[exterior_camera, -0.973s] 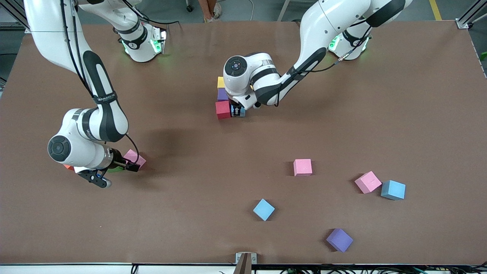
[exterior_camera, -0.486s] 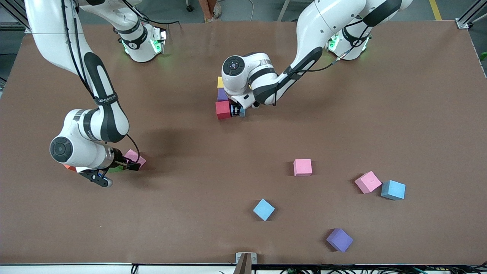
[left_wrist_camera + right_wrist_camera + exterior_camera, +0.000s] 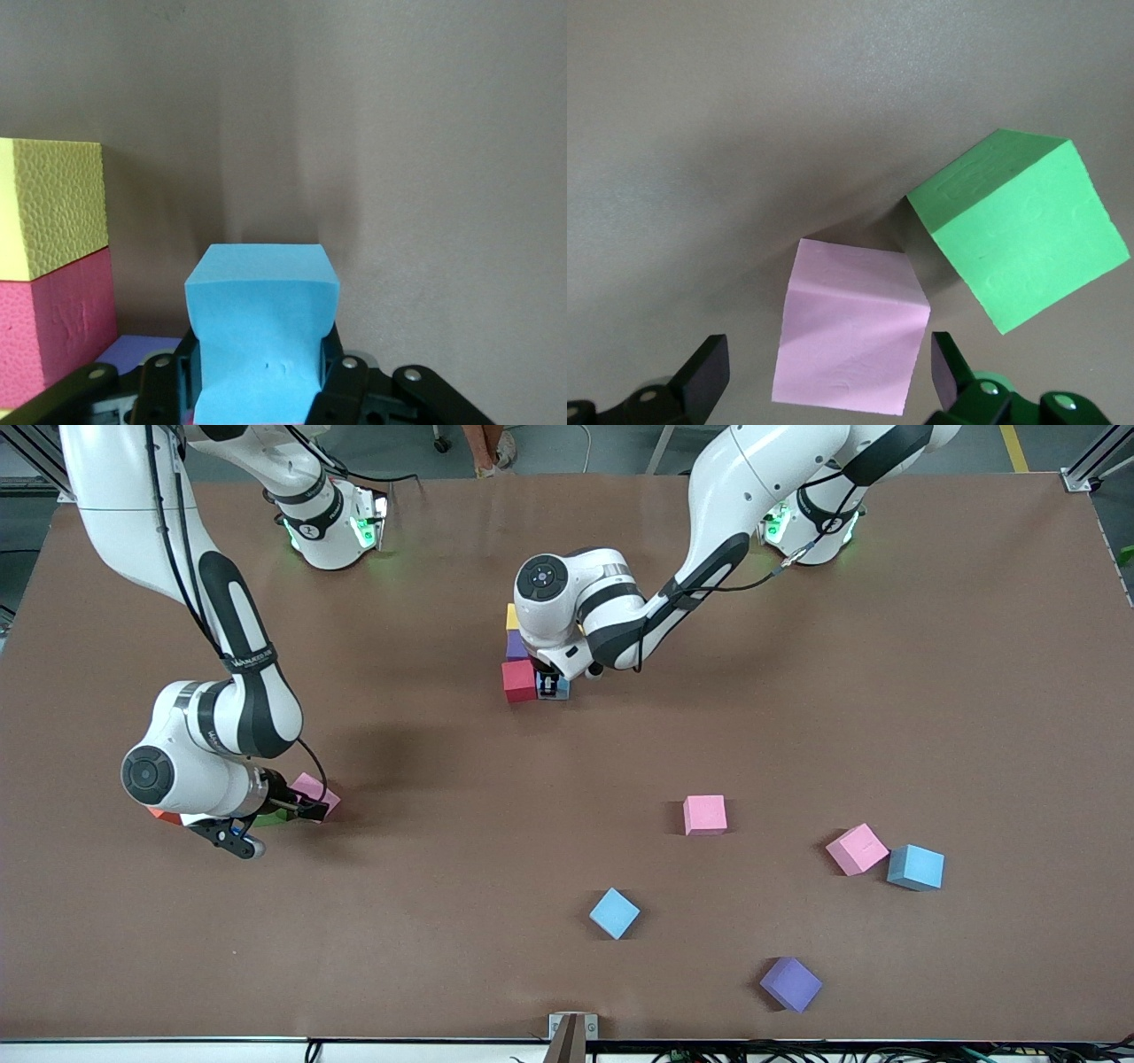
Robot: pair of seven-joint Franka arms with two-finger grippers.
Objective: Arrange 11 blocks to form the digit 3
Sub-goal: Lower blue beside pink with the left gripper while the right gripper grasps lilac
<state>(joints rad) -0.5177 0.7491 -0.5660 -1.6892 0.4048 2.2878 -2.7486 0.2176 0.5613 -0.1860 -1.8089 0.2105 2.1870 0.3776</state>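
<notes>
My left gripper [image 3: 551, 685] is shut on a light blue block [image 3: 261, 328], squeezing its sides, right beside a red block [image 3: 519, 680]. A purple block [image 3: 516, 646] and a yellow block [image 3: 512, 615] line up from the red one toward the robots' bases. The left wrist view shows yellow [image 3: 53, 208] and red [image 3: 53, 328] faces beside the held block. My right gripper [image 3: 306, 808] is open, low over the table, with its fingers [image 3: 704, 367] on either side of a pink block [image 3: 850, 336] and apart from it. A green block [image 3: 1019, 239] lies close beside it.
Loose on the table nearer the front camera: a pink block [image 3: 704, 814], another pink block [image 3: 857, 849] touching a light blue one [image 3: 915, 867], a light blue block [image 3: 614, 912] and a purple block [image 3: 790, 983]. An orange cube [image 3: 164, 815] peeks from under the right arm.
The left arm has hardly moved, keeping the light blue block beside the red one. The right gripper has edged a little around the pink block.
</notes>
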